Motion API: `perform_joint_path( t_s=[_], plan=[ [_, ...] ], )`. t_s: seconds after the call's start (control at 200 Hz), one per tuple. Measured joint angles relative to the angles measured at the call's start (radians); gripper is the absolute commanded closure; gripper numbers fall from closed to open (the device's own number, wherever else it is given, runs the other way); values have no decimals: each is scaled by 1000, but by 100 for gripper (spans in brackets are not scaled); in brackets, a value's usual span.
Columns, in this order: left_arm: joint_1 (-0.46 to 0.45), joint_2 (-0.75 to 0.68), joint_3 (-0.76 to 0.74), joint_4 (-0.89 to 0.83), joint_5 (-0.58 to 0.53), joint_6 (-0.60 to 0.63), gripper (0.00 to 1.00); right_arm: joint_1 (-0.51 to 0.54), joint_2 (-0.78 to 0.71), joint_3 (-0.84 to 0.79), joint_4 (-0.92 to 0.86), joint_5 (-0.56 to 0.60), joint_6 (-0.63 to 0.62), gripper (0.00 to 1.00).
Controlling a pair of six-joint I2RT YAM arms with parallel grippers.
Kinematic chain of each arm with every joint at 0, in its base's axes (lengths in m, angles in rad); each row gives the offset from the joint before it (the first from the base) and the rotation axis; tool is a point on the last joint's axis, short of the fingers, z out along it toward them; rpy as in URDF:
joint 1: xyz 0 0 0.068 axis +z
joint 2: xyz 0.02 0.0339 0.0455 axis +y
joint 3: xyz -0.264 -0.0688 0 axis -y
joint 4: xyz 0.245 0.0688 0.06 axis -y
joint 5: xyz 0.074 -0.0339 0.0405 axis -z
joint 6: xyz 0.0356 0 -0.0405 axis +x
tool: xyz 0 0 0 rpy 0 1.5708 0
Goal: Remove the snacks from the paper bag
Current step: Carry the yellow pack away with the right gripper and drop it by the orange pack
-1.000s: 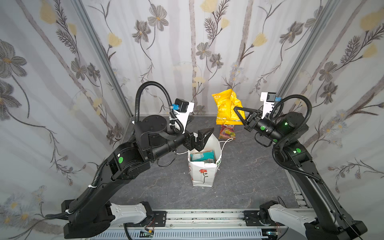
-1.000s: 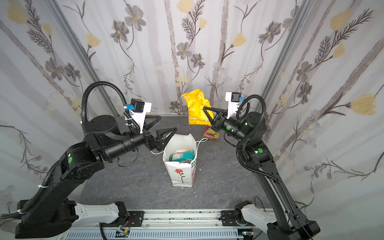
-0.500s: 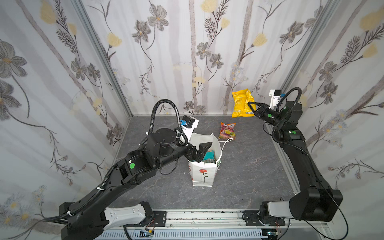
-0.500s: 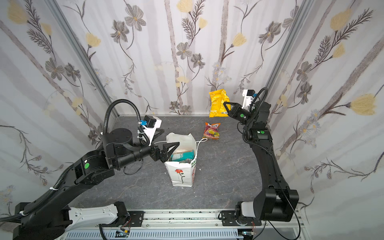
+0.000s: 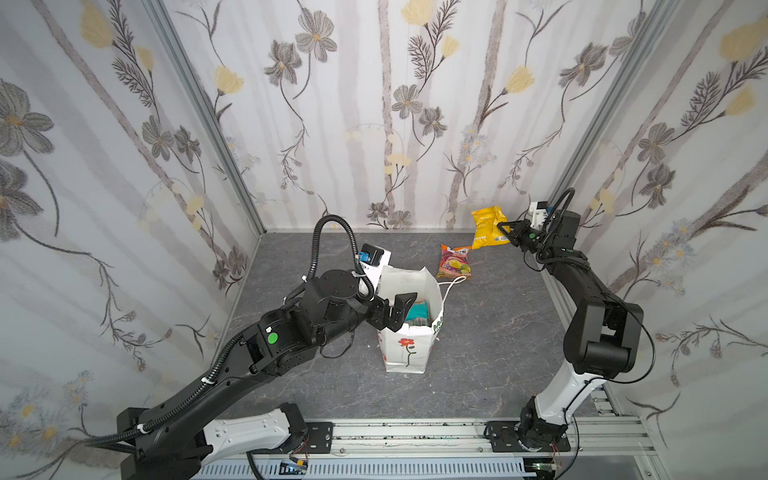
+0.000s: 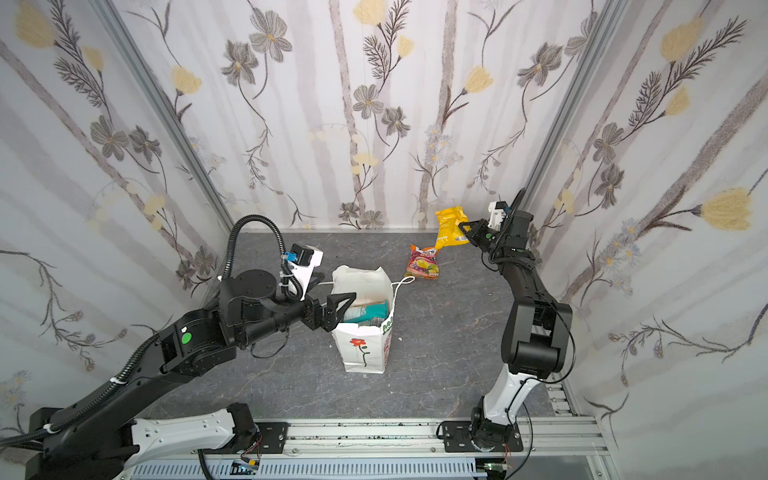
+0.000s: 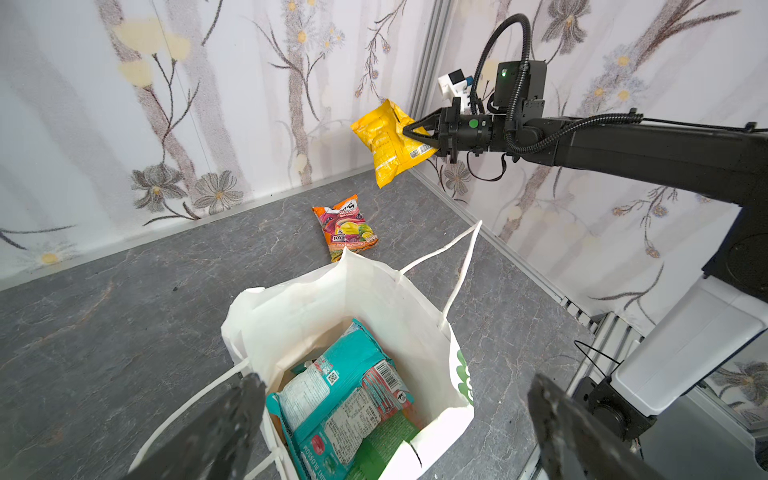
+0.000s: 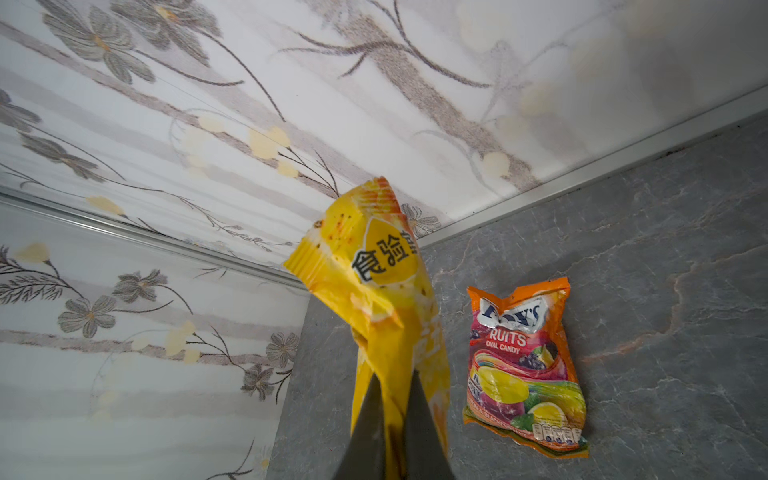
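The snacks are lying in three places around the paper bag (image 5: 405,353). Most are sitting inside it: a teal packet (image 7: 340,386) is resting on top, label side up, a green packet (image 7: 382,446) is showing beside it, and anything deeper is hidden. An orange-pink packet (image 5: 454,261) is lying flat on the surface (image 5: 478,353) just past the bag's cord handle (image 5: 451,286). A yellow packet (image 5: 488,226) is hanging in the air farther out on that same side of the bag, clear of the surface.

The right tool (image 7: 409,134) is pinching the yellow packet by one edge, jaws drawn narrow on the foil, and the packet is drooping from the pinch. The left tool (image 5: 401,311) is hovering at the bag's mouth with its jaws spread wide and nothing between them, pointing in over the teal packet.

The packets are looking light, crinkly and slick, so a pinch on a sealed end seam or a raised corner is probably going to hold better than a squeeze across the puffed middle, which could slip or crush the contents. The bag is looking thin and soft-walled, standing upright on its own. A tool brushing its rim or snagging a handle is risking tipping it over.
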Motion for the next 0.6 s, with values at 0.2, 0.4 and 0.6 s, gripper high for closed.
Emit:
perform_joint_path(
  t_s=[0.2,0.4,0.6],
  plan=[
    [0,20,25,-8,-11,-13,0,-4,129,50,-35,5,-28,100],
    [0,32,28,-17,-14,-26,0,-6,237,139,-154,59,-105,100],
    [0,42,33,-21,-18,-26,0,-11,299,161,-258,109,-163,100]
  ],
)
